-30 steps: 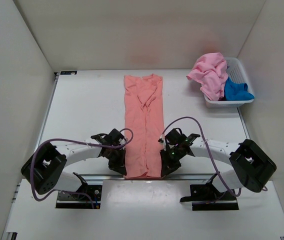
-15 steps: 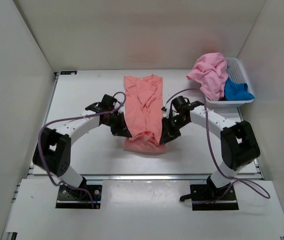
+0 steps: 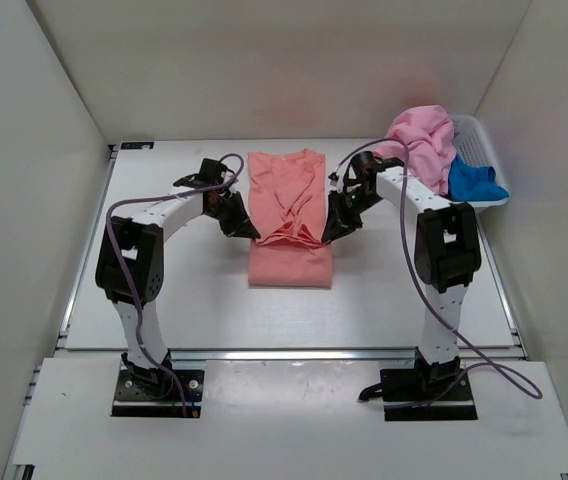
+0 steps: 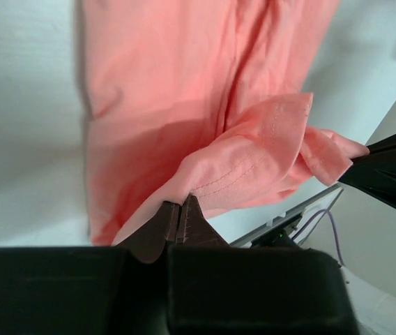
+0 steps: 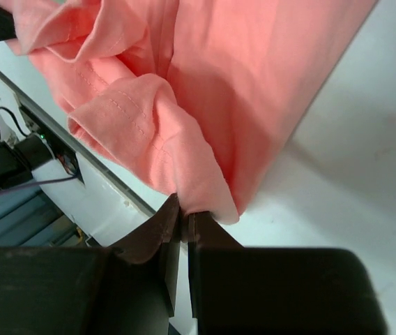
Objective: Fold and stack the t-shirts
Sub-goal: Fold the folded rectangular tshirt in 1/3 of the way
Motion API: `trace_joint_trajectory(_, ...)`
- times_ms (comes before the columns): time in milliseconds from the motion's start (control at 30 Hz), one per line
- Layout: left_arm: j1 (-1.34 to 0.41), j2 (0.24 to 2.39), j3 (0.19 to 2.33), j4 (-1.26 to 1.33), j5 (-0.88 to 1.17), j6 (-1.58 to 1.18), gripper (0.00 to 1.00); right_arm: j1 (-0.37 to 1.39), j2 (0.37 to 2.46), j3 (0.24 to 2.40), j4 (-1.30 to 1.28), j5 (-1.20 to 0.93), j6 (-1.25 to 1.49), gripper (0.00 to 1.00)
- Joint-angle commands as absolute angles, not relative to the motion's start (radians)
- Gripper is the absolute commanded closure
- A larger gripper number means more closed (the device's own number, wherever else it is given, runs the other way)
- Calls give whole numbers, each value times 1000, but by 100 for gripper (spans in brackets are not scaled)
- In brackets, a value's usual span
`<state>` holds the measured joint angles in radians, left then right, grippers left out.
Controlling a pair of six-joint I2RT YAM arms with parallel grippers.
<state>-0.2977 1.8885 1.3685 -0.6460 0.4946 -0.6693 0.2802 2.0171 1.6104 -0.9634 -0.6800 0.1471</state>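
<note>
While tight on one salmon-coral t-shirt [image 3: 289, 262], left claw [image 4: 181, 211], right claw [image 5: 184, 218]; also pink t-shirt [image 3: 419, 148], blue t-shirt [image 3: 474, 181].

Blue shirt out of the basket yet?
No, the blue shirt lies in the white basket beside the pink shirt.

A flat white bench [image 3: 164, 290] fills the middle of the room. A plain white back wall [image 3: 264, 70] stands behind it, with a white left wall [image 3: 14, 200] and a white right wall [image 3: 554, 200] at its sides. A thin silver metal rail [image 3: 284, 353] runs along the near edge. The light is soft and even.
</note>
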Motion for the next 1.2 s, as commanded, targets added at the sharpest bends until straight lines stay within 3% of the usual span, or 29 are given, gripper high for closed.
trace_joint_trajectory(0,-268,1904,1430,-658,502,-664,100,272,2078,1727,-1025,-701,126,100)
trace_joint_trajectory(400,-230,2080,1604,-658,509,-673,98,218,2256,1995,-1069,-712,141,99)
trace_joint_trajectory(467,-222,2091,1620,-655,515,-683,89,212,2295,2041,-1074,-732,152,92)
trace_joint_trajectory(533,-207,2105,1617,-631,534,-695,84,207,2327,2098,-1077,-744,161,72)
trace_joint_trajectory(600,-189,2105,1612,-573,589,-741,76,202,2341,2164,-1065,-746,175,61)
trace_joint_trajectory(667,-170,2105,1611,-462,641,-782,72,201,2352,2216,-1063,-715,179,53)
trace_joint_trajectory(767,-158,2117,1658,-381,655,-836,69,192,2335,2250,-1037,-670,198,49)
trace_joint_trajectory(833,-141,2115,1675,-342,666,-867,56,196,2303,2220,-1017,-655,205,49)
trace_joint_trajectory(967,-153,2066,1583,-278,698,-899,57,218,2218,2114,-1011,-592,187,46)
trace_joint_trajectory(1133,-172,1913,1324,-317,643,-839,55,256,2056,1811,-937,-511,210,42)
trace_joint_trajectory(1167,-176,1887,1303,-352,635,-827,56,262,2013,1760,-901,-503,227,35)
